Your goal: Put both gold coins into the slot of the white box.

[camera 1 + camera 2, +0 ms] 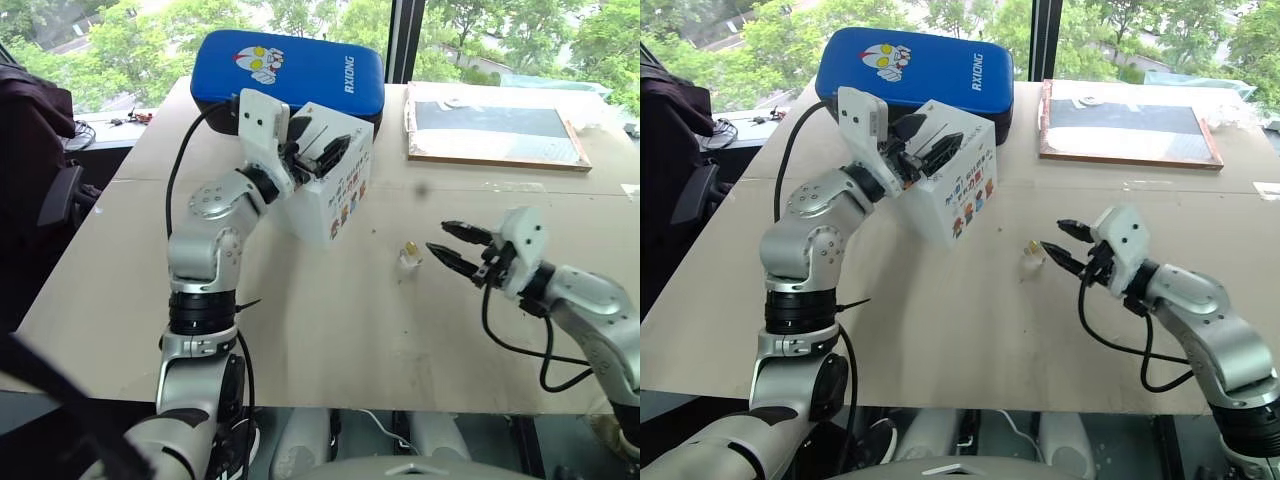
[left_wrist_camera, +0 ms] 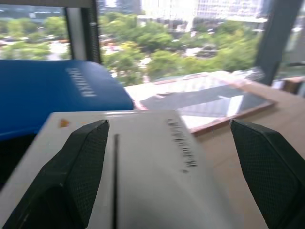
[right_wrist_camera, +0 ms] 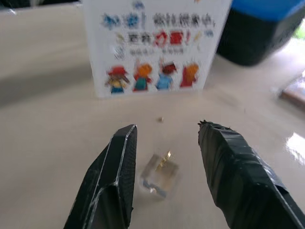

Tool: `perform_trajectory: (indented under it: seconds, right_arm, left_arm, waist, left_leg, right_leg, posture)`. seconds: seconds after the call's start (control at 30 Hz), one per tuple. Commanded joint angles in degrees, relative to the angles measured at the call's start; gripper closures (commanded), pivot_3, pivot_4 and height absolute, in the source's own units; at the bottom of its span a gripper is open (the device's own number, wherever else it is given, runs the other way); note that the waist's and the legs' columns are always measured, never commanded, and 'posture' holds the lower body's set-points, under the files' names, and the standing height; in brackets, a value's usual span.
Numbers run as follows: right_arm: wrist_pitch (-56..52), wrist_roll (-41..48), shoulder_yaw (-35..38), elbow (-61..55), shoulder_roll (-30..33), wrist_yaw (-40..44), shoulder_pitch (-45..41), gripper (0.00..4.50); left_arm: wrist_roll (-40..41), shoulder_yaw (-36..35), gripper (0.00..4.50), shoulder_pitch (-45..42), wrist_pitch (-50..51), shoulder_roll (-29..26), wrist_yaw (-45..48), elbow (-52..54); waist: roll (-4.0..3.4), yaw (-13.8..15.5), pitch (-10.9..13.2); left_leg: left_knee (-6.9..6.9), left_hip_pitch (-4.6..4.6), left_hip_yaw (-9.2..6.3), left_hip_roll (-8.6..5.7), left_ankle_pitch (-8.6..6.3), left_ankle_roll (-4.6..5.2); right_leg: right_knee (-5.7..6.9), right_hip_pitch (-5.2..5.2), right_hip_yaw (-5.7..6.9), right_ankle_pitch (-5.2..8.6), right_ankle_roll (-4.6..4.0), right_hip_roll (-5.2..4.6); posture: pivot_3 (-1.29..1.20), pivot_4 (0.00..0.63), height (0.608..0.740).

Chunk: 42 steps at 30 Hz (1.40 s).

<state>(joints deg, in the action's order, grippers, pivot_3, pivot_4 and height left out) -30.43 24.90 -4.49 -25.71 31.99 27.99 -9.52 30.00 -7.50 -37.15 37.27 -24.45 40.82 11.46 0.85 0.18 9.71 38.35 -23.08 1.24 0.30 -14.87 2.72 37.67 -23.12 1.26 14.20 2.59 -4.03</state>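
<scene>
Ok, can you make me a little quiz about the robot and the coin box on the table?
1. True or false: the left gripper is open above the white box.
2. What stands on the clear block between the right gripper's fingers?
A) a gold coin
B) a red button
C) a key
3. Fill in: behind the white box lies a ____ padded case.

Key: 1 true; 2 A, the gold coin; 3 blue.
</scene>
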Motion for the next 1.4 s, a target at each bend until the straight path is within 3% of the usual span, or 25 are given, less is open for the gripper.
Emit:
perform_trajectory:
  seconds: [0.03, 0.17, 0.3, 0.37, 0.47, 0.5, 0.6, 0.8, 1.07, 1.23, 1.4]
  right_arm:
    - [-1.48, -2.56, -2.24, 1.25, -4.15, -4.26, -1.36, 2.28]
    - [-3.19, -5.51, -3.86, 3.41, -8.6, -7.65, -1.86, 2.28]
    - [-4.22, -6.89, -3.62, 3.9, -10.34, -8.65, -2.05, 2.28]
    - [-4.21, -7.09, -3.55, 3.89, -10.84, -8.22, -2.08, 2.82]
    - [-4.42, -5.83, -2.89, 3.33, -12.29, -7.82, -1.88, 4.22]
    - [-4.66, -5.58, -2.7, 3.08, -12.64, -7.82, -1.85, 4.49]
    - [-4.91, -5.74, -2.46, 2.75, -13.11, -7.79, -1.67, 4.49]
    - [-5.85, 0.02, 2.63, 0.61, -17.25, -8.75, -1.19, 4.49]
    - [-14.47, 34.0, 13.74, -8.57, -29.48, -16.66, -7.9, 4.49]
    - [-14.5, 47.02, 14.22, -9.15, -30.29, -22.32, -10.85, 4.49]
    - [-13.69, 50.45, 12.35, -8.81, -28.72, -24.87, -11.02, 4.49]
  left_arm:
    - [6.85, -1.44, 0.36, 2.54, 4.84, -6.38, 8.0, 5.75]
    - [10.14, -0.25, 0.36, 8.41, 9.27, -16.16, 15.28, 9.11]
    - [9.99, -0.09, 0.36, 10.4, 9.23, -18.91, 15.3, 8.72]
    - [9.59, 0.4, 0.32, 10.79, 8.81, -19.09, 15.06, 8.36]
    - [9.18, 1.23, 0.32, 11.13, 8.38, -18.94, 14.73, 7.76]
    - [9.28, 1.36, 0.32, 11.09, 8.33, -18.6, 14.44, 7.58]
    - [10.33, 1.24, 0.32, 10.97, 8.51, -17.4, 13.73, 7.45]
    - [19.14, -2.89, 0.32, 12.0, 10.5, -5.77, 6.68, 6.0]
    - [34.67, -10.68, 0.32, 8.96, 13.32, 8.38, -9.56, 2.32]
    - [44.81, -11.0, 0.32, 9.38, 13.99, 14.07, -17.08, 4.2]
    - [53.85, -9.19, 0.32, 11.22, 12.39, 19.75, -22.97, 6.77]
  waist:
    - [-0.05, 0.05, 0.05]
    - [0.01, -0.7, 0.06]
    - [0.01, -0.12, 0.06]
    - [0.06, -0.03, 0.09]
    - [0.09, -0.1, 0.11]
    - [0.09, -0.17, 0.11]
    - [0.08, -0.4, 0.11]
    - [0.09, -0.18, 0.11]
    - [0.1, -0.63, 0.11]
    - [0.1, -0.83, 0.1]
    - [0.11, -0.82, 0.09]
  left_leg:
    - [-0.01, -0.03, 0.0, 0.0, 0.0, 0.0]
    - [0.01, -0.42, 0.0, -0.06, 0.01, -0.02]
    - [0.1, -0.62, -0.06, -0.14, 0.02, -0.02]
    - [0.1, -0.62, -0.06, -0.17, 0.01, -0.01]
    - [0.1, -0.63, -0.1, -0.16, 0.01, 0.0]
    - [0.1, -0.63, -0.1, -0.15, 0.01, 0.0]
    - [0.09, -0.62, -0.13, -0.13, 0.01, -0.01]
    - [0.16, -0.65, -0.11, -0.15, 0.01, 0.0]
    - [0.24, -0.61, -0.29, -0.09, -0.08, 0.15]
    - [0.26, -0.62, -0.26, -0.14, -0.08, 0.15]
    - [0.32, -0.67, -0.19, -0.19, -0.07, 0.14]
  right_leg:
    - [0.0, -0.02, 0.01, 0.0, 0.0, 0.0]
    - [0.01, -0.4, 0.02, 0.0, 0.01, 0.13]
    - [-0.01, -0.5, 0.13, 0.0, 0.02, 0.06]
    - [0.0, -0.5, 0.13, -0.01, 0.02, 0.06]
    - [0.03, -0.51, 0.18, -0.01, 0.02, 0.09]
    - [0.06, -0.53, 0.17, -0.01, 0.02, 0.11]
    - [0.08, -0.54, 0.19, -0.01, 0.02, 0.14]
    - [0.1, -0.52, 0.21, -0.01, 0.03, 0.1]
    - [0.31, -0.52, 0.24, -0.03, 0.02, 0.02]
    - [0.3, -0.5, 0.23, -0.04, 0.01, 0.07]
    - [0.26, -0.5, 0.19, -0.04, 0.02, 0.04]
  posture:
    - [0.0, 0.15, 0.74]
    - [0.0, 0.15, 0.74]
    - [0.0, 0.15, 0.74]
    - [0.0, 0.15, 0.74]
    - [0.0, 0.15, 0.74]
    - [0.0, 0.15, 0.74]
    - [0.0, 0.15, 0.74]
    - [0.0, 0.15, 0.74]
    - [0.0, 0.15, 0.74]
    - [0.0, 0.15, 0.74]
    - [0.0, 0.15, 0.74]
